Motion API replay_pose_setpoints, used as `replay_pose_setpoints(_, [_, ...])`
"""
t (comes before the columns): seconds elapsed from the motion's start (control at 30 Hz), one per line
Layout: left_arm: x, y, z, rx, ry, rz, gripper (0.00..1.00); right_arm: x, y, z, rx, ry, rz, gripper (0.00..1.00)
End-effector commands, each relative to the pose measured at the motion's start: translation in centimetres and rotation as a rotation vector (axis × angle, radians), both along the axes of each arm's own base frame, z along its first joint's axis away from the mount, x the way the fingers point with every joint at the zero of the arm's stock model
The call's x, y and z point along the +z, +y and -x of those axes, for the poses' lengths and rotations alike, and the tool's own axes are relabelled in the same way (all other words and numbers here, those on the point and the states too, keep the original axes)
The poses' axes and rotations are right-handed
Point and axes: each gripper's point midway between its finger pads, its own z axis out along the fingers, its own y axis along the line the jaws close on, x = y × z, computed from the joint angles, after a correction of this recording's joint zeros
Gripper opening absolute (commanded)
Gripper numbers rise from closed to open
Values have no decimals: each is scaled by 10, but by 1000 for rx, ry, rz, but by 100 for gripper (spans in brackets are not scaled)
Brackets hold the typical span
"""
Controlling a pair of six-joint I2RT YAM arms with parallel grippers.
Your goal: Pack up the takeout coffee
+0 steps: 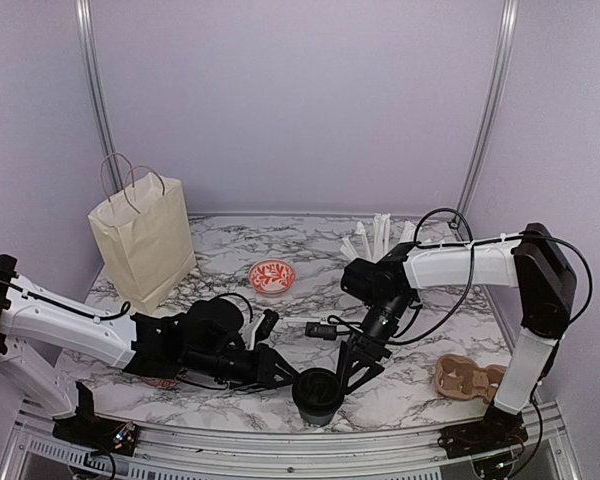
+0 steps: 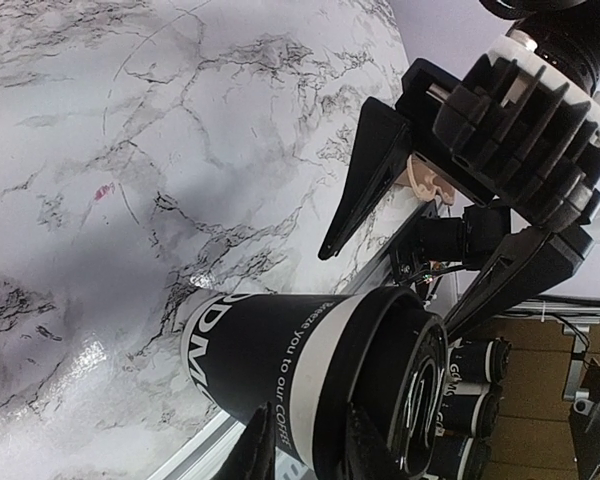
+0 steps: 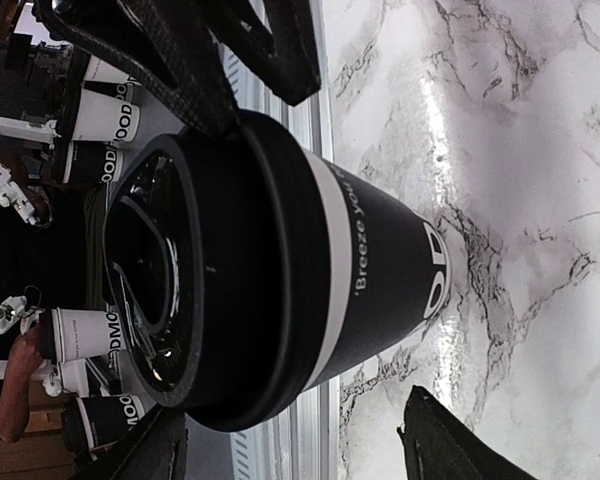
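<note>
Count for you: one takeout cup [image 1: 318, 398] with one black lid [image 1: 318, 381] seated on it, one kraft paper bag [image 1: 140, 240] with twine handles, one red-and-white bowl [image 1: 271, 277] in clear view, one brown cardboard cup carrier [image 1: 467, 378], one bunch of white wrapped straws [image 1: 380, 235], two arms. There's something reddish under the left arm, can't tell what. The cup stands upright at the near edge of the table [image 1: 230, 250], about centre, between the two grippers. Carrier is well off to its right, bag back left, bowl mid-table behind it, straws at the back. Surface is glossy white marble-look with grey veining. Walls [image 1: 300, 100] are plain lilac, with two aluminium rails [image 1: 92, 100] running up the back and a metal frame along the near edge. Left arm lies low, stretched across the table from the left. The left gripper [image 2: 315, 430] meets the cup from its left, jaws at a narrow gap, fingertips at the cup's top edge at the lid skirt. Right arm: upper link upright at far right, elbow high, forearm running left, wrist pitched down at the cup. The right gripper [image 3: 298, 405] is close beside the cup with jaws spread wide. You can see marble between one finger and the cup wall; the other sits by the lid rim, contact unclear.
</note>
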Motion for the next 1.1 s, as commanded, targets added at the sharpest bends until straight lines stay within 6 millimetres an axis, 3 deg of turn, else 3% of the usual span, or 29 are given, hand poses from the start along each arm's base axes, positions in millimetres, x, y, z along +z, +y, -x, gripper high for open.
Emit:
replay_pose_setpoints(0.0, [-53, 34, 18, -21, 55, -237, 25, -5, 6, -6, -7, -77, 10, 71])
replay_pose_setpoints(0.13, [-50, 31, 22, -42, 47, -229, 25, -29, 2, -28, -60, -189, 116, 71])
replay_pose_setpoints(0.27, [-57, 36, 34, -63, 66, -247, 25, -41, 2, -36, -73, -211, 154, 69])
replay_pose_setpoints(0.5, [-86, 67, 48, -48, 107, -380, 19, -61, 2, -37, -59, -255, 214, 66])
replay_pose_setpoints(0.7, [-135, 108, 63, -31, 202, -559, 15, -89, -7, -43, -59, -287, 321, 64])
replay_pose_setpoints(0.8, [-146, 117, 67, -25, 220, -598, 14, -101, -12, -45, -60, -291, 370, 63])
replay_pose_setpoints(0.93, [-141, 107, 66, -35, 208, -580, 15, -94, -8, -49, -63, -308, 352, 62])
replay_pose_setpoints(1.07, [-99, 79, 44, -52, 47, -522, 15, -63, 1, -54, -68, -354, 265, 61])
